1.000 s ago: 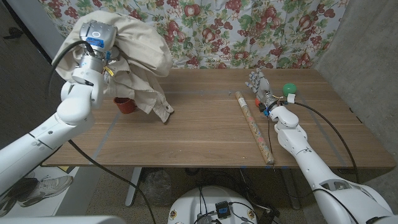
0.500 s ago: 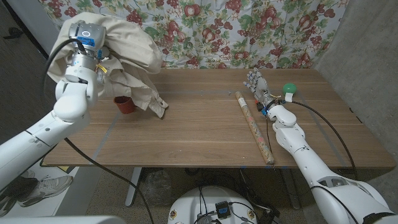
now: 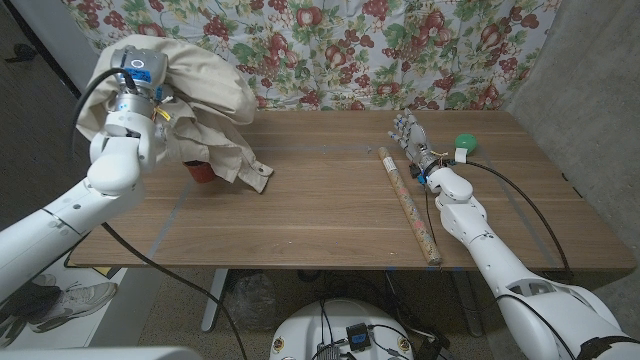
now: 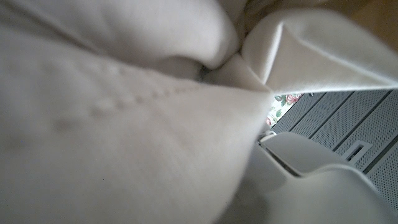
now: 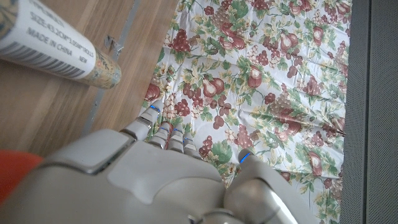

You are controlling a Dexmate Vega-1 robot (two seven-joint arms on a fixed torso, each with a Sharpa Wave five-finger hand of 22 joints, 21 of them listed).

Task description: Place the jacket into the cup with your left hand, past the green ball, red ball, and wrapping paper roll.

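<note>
One beige jacket (image 3: pixel 205 110), gripped by left hand (image 3: pixel 150 105), drapes over red cup (image 3: pixel 203 172); wrapping paper roll (image 3: pixel 408 204) and green ball (image 3: pixel 466 144) flank released right hand (image 3: pixel 412 138) on counter (image 3: pixel 320 215).

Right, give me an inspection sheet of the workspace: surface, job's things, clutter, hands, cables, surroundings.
Surface: wooden table, bare in the middle.
Job's things: beige jacket held up at the far left corner, draped over the red cup; its hem touches the table. Wrapping paper roll lies right of centre. Green ball sits beyond the right hand. Red ball: nothing seen clearly.
Clutter: nothing seen.
Hands: left hand wrapped in the jacket; right hand holds nothing, fingers apart, beside the roll's far end.
Cables: black cables along both arms.
Surroundings: floral curtain behind the table.
</note>
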